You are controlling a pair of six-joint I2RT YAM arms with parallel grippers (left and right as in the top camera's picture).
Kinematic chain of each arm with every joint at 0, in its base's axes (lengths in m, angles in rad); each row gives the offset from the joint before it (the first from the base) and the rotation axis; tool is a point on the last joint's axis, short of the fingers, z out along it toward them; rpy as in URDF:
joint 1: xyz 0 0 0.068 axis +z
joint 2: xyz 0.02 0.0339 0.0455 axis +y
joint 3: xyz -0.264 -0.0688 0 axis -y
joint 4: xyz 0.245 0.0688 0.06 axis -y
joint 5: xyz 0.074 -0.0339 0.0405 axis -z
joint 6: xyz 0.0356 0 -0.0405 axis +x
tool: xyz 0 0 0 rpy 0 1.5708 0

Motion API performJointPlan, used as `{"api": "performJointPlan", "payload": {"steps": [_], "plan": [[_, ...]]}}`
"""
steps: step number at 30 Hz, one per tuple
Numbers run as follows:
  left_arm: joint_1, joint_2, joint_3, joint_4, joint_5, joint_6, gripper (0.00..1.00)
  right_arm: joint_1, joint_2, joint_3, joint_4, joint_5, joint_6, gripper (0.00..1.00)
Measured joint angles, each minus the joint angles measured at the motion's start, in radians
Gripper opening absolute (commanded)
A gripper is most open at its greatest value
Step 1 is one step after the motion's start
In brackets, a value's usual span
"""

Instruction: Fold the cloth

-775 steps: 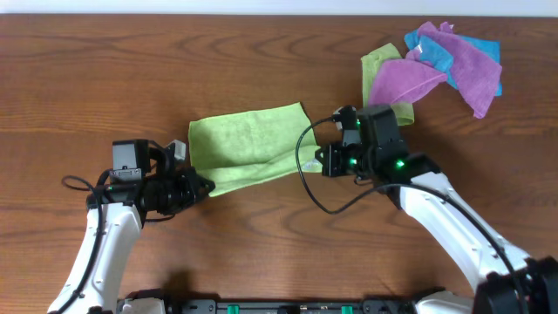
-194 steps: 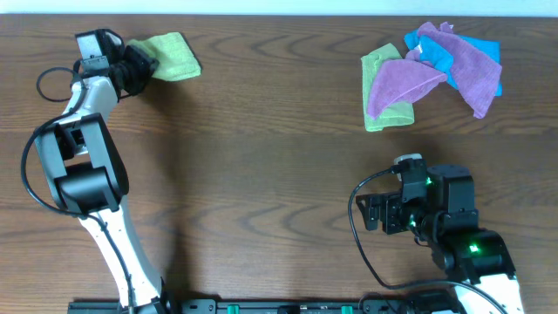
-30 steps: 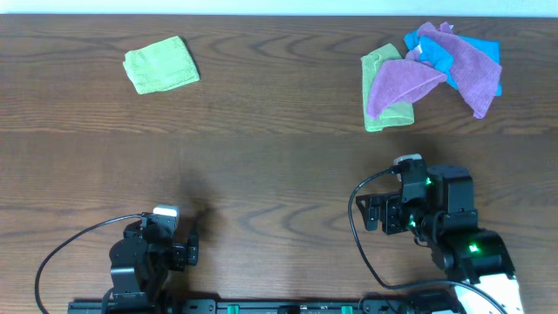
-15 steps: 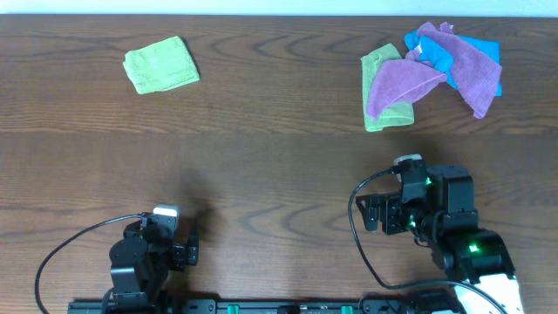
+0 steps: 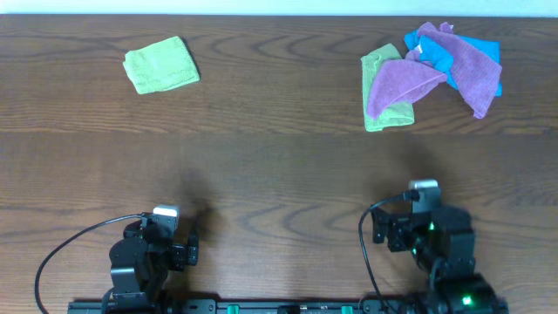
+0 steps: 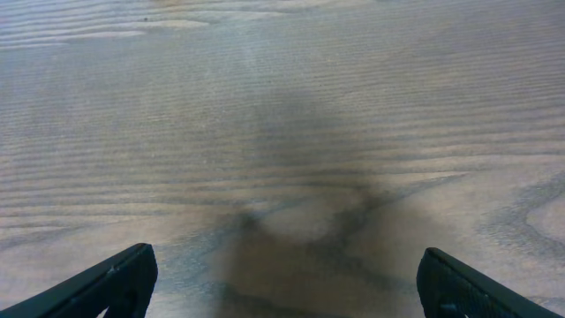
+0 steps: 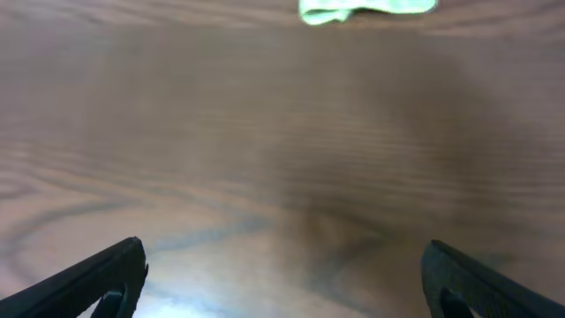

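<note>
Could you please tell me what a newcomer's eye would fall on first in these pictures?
The brightest thing is the heap of purple, blue and green cloths at the far right of the dark wooden table. Across from it, at the far left, a folded green cloth lies alone as a neat square. The left gripper and right gripper sit at the near edge, both open and holding nothing.

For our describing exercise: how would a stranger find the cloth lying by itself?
On the wooden table, look to the far-left part. The folded green cloth lies there, a neat square alone; the other cloths, green, purple and blue, overlap in a heap at far right.
</note>
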Motion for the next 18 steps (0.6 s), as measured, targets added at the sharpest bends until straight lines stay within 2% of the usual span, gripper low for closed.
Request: {"api": "performJointPlan", "payload": {"steps": [8, 18], "plan": [[0.000, 0.000, 0.000, 0.000, -0.002, 0.003, 0.95, -0.100, -0.200, -0.119, -0.015, 0.019, -0.044, 0.99], [0.000, 0.000, 0.000, 0.000, -0.002, 0.006, 0.95, -0.112, -0.277, -0.129, -0.053, 0.042, -0.088, 0.99]]}}
